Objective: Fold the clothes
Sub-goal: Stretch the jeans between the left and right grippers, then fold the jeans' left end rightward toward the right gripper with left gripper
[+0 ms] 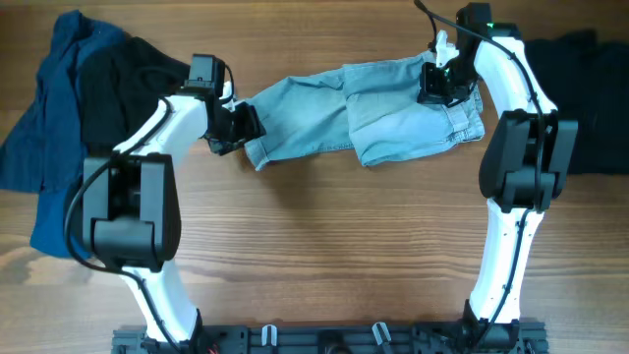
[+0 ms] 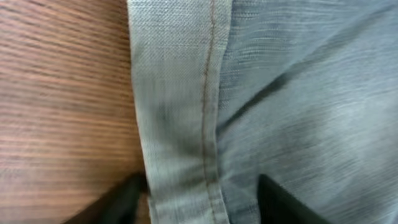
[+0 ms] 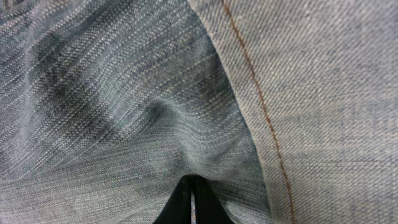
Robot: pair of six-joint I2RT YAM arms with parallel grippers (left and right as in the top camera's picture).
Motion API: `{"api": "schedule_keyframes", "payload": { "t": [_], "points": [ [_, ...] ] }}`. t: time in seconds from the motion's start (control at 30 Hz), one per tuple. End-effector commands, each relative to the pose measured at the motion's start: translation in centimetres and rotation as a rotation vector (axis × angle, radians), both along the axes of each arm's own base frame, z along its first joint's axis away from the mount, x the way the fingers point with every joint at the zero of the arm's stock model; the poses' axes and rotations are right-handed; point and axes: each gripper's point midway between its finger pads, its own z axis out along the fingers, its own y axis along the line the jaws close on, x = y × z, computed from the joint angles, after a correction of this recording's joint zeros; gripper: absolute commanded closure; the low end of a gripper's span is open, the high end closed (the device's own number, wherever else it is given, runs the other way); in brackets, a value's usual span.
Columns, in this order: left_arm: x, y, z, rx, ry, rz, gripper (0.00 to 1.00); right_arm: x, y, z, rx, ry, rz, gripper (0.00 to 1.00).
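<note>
The pale-blue denim shorts [image 1: 393, 118] lie spread out across the far middle of the table. My left gripper [image 1: 234, 128] is at the cuffed hem on their left end. In the left wrist view its fingers [image 2: 199, 208] are open and straddle the stitched hem [image 2: 180, 112], one finger over the wood and one over the denim. My right gripper [image 1: 435, 87] is on the right end of the shorts. In the right wrist view its fingers [image 3: 193, 202] are pinched shut on a raised fold of denim [image 3: 124, 93] beside a seam.
A black garment [image 1: 123, 79] lies on a royal-blue one [image 1: 49, 147] at the far left. A dark garment [image 1: 585, 98] lies at the far right. Bare wooden table [image 1: 324, 246] fills the near half. The arm bases stand at the front edge.
</note>
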Motion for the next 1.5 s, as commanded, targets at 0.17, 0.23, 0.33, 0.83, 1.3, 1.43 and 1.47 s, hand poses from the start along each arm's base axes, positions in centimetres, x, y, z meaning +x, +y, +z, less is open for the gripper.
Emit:
{"api": "schedule_keyframes", "payload": {
  "t": [0.17, 0.23, 0.33, 0.83, 1.3, 1.43, 1.47],
  "points": [
    [0.4, -0.1, -2.0, -0.008, 0.008, -0.004, 0.96, -0.2, -0.3, -1.2, -0.024, 0.021, 0.016, 0.96],
    [0.7, 0.3, -1.5, -0.010, -0.006, 0.005, 0.96, -0.2, -0.3, -1.2, -0.024, 0.021, 0.015, 0.96],
    [1.2, 1.2, 0.3, -0.013, -0.042, 0.028, 0.96, -0.3, -0.4, -1.2, -0.025, 0.030, 0.005, 0.96],
    [2.2, -5.6, 15.4, -0.135, -0.431, -0.097, 0.96, -0.5, 0.5, -1.2, -0.021, 0.036, 0.024, 0.96],
    [1.6, -23.6, 17.1, -0.299, -0.712, -0.343, 0.96, -0.5, 2.7, 4.9, 0.119, -0.017, 0.061, 0.96],
    [2.2, -25.4, 19.7, -0.361, -0.833, -0.358, 0.96, 0.7, 0.2, 10.8, 0.060, -0.144, -0.003, 0.80],
    [2.3, -25.9, 20.6, -0.382, -0.869, -0.358, 0.96, 0.9, -0.9, 11.6, 0.030, -0.167, -0.031, 0.72]
  ]
}}
